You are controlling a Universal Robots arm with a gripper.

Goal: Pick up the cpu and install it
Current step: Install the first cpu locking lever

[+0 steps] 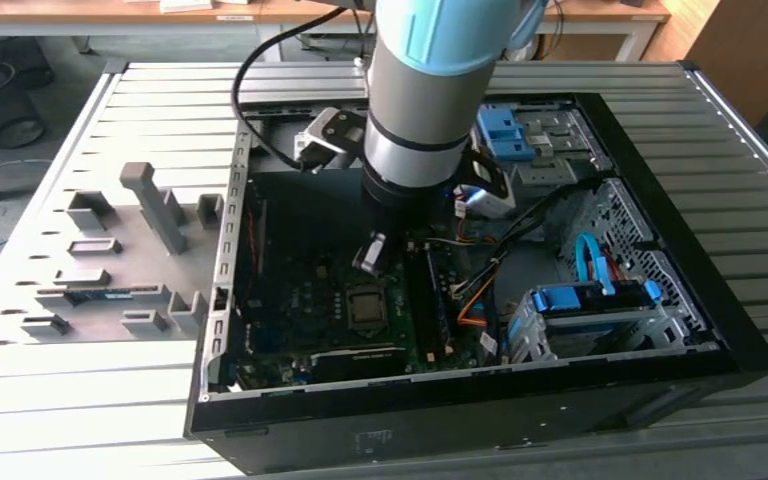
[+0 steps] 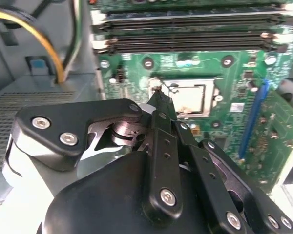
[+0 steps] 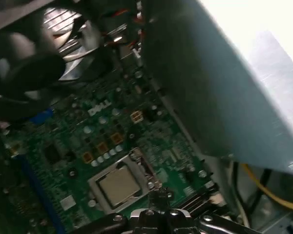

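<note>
cpu (image 3: 118,185) already sitting in its socket
The claw (image 2: 158,92) hangs just above one socket corner — fingers pinched together, holding nothing — over the green motherboard (image 3: 78,146).

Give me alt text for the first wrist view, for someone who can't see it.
A silver-topped cpu sits in its socket on a green motherboard, seen from above inside a computer case. The gripper tip hovers close beside the socket, with a grey metal box and a yellow cable nearby.

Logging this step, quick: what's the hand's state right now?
Hand: closed, holding nothing, fingertips together just above the cpu, which already sits in its socket.
</note>
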